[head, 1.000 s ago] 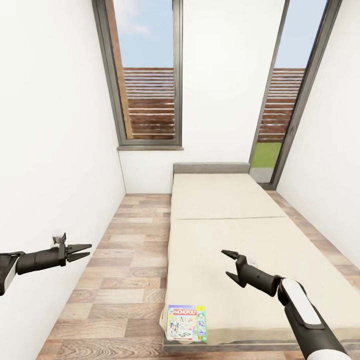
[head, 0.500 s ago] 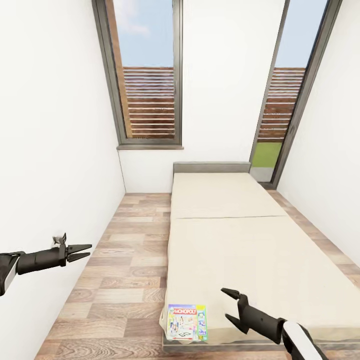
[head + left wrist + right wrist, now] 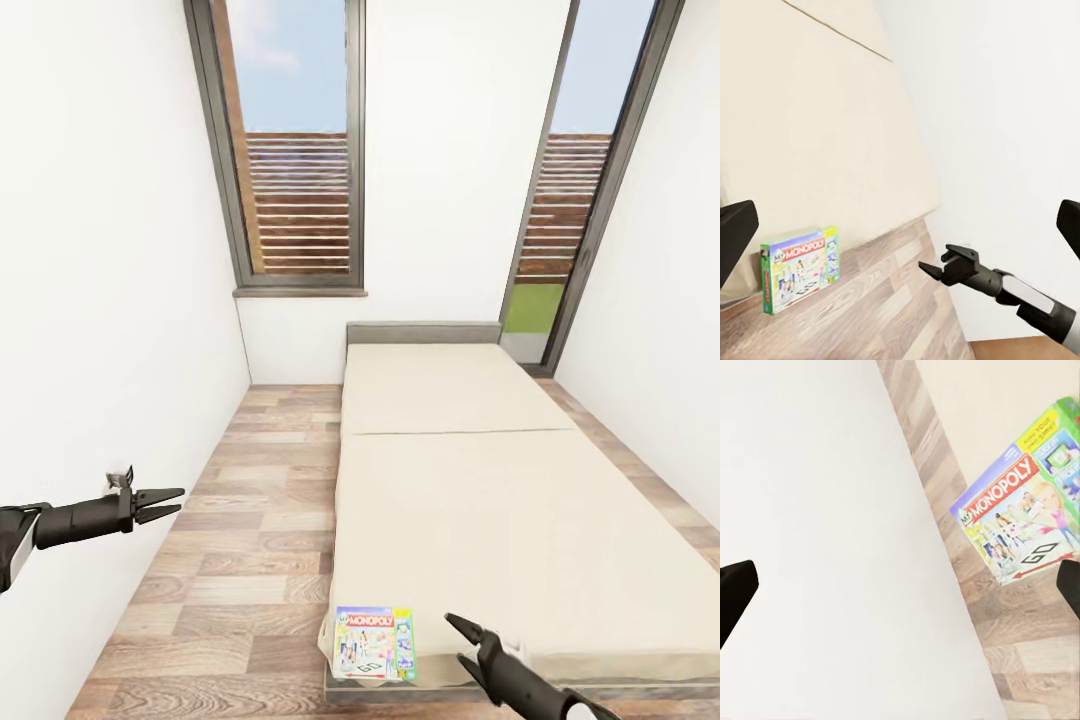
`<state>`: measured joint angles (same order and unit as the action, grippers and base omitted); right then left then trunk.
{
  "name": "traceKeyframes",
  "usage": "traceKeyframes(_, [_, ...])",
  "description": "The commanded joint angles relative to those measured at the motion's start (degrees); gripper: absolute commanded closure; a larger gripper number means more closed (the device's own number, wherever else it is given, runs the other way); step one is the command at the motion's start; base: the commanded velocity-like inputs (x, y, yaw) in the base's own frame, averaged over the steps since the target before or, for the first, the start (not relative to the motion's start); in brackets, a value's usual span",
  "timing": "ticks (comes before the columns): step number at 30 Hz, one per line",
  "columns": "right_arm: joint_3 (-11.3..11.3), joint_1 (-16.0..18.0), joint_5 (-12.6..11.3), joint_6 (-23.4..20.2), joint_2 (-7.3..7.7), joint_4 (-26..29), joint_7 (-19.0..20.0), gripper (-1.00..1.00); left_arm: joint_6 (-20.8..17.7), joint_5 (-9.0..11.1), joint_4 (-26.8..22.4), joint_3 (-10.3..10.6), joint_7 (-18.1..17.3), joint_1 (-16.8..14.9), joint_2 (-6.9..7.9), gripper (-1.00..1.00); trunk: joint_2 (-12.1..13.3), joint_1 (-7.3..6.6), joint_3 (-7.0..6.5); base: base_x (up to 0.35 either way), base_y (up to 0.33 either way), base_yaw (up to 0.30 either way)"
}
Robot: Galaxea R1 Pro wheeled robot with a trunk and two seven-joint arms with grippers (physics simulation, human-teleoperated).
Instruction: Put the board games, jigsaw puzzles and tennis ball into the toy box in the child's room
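1. My right gripper (image 3: 460, 640) is hanging with its fingers spread apart and nothing between them, low over the near edge of the bed (image 3: 480, 500).
2. Just beside it, the Monopoly board game (image 3: 373, 643) is lying flat on the bed's near corner, next to the wood-plank floor (image 3: 230, 560).
3. My left gripper (image 3: 172, 500) is hovering well apart over that floor, beside the white wall (image 3: 100, 300), fingers wide open and empty.

walls (image 3: 110, 300): plain white
floor (image 3: 250, 500): wood planks, brown and grey
windows (image 3: 300, 150): two tall, grey-framed, showing blue sky and a slatted wooden fence
light: bright daylight
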<state>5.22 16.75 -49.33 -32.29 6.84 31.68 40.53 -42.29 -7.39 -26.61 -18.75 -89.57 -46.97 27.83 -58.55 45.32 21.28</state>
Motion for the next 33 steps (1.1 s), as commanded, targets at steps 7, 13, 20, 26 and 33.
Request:
traceKeyframes(7, [0.4,0.0,-0.2,3.5,-0.15,-5.5,0.9,-1.0,-0.6,-0.6,0.0,-0.3,-0.4,-0.1,-0.51,-1.0,-2.9,1.55,1.33,0.0,0.0,0.0])
traceKeyframes(13, [0.2,0.0,0.3,5.0,-0.68,-9.0,0.7,-1.0,-0.6,-0.6,0.0,-0.2,-0.4,-0.1,-0.8,-1.0,-5.3,2.86,2.4,0.0,0.0,0.0])
traceKeyframes(20, [-0.9,0.0,0.5,9.3,-1.16,-10.8,0.4,-1.0,-0.6,-0.6,0.0,-0.2,-0.4,-0.1,-1.17,-1.0,-8.1,4.4,3.66,0.0,0.0,0.0])
traceKeyframes(26, [-1.5,0.0,0.3,9.5,-1.29,-11.0,0.7,-1.0,-0.5,-0.6,0.0,-0.2,-0.4,-0.1,-1.2,-1.0,-10.5,5.72,4.74,0.0,0.0,0.0])
traceKeyframes(33, [-1.6,0.0,0.4,9.8,-1.37,-11.0,0.6,-1.0,-0.4,-0.6,0.0,-0.2,-0.4,-0.1,-1.2,-1.0,-13.3,7.26,6.0,0.0,0.0,0.0])
